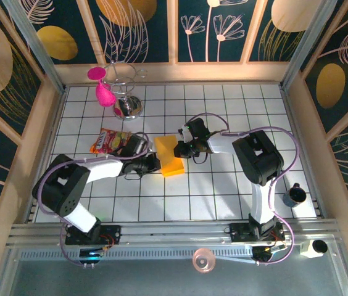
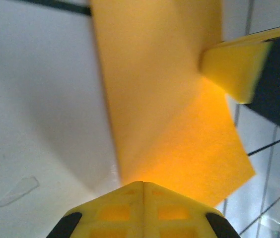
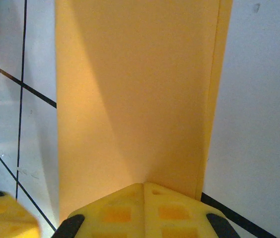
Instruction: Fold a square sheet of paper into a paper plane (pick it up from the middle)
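Bright light; soft shadow crosses the paper (image 3: 130, 89).

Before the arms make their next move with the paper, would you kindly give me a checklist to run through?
1. Is the left gripper shut and at the edge of the paper sheet: ok.
2. Is the right gripper shut and pressing down on top of the paper: ok.
3. Is the paper sheet lying flat on the tiled table: not ok, it appears to tent up between the grippers.
4. Are the folded layers' edges aligned: cannot tell.
5. Is the snack packet apart from the paper sheet: ok.
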Action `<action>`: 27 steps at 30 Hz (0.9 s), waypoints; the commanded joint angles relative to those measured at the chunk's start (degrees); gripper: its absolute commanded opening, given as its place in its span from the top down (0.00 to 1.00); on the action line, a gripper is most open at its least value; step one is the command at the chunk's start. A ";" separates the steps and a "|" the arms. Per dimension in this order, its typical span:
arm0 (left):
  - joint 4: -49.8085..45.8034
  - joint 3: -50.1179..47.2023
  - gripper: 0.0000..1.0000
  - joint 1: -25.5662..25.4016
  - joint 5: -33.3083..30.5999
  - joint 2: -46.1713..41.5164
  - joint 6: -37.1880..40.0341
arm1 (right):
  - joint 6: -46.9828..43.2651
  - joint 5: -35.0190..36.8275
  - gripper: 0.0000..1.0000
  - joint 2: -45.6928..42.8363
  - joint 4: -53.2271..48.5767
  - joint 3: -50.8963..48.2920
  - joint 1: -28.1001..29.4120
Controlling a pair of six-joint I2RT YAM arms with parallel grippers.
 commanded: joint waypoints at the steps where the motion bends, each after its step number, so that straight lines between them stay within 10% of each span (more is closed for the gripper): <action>1: 1.24 3.44 0.94 -0.50 1.62 -0.59 -0.97 | -0.61 13.95 0.96 6.87 -11.99 -5.22 -1.58; 9: 2.40 6.81 0.94 -4.54 3.01 9.84 -1.69 | -0.16 13.69 0.97 7.23 -11.58 -5.70 -1.63; 27: -11.11 -4.82 0.92 -4.45 -3.17 -2.10 4.08 | 0.79 13.21 0.97 6.83 -10.83 -6.38 -3.22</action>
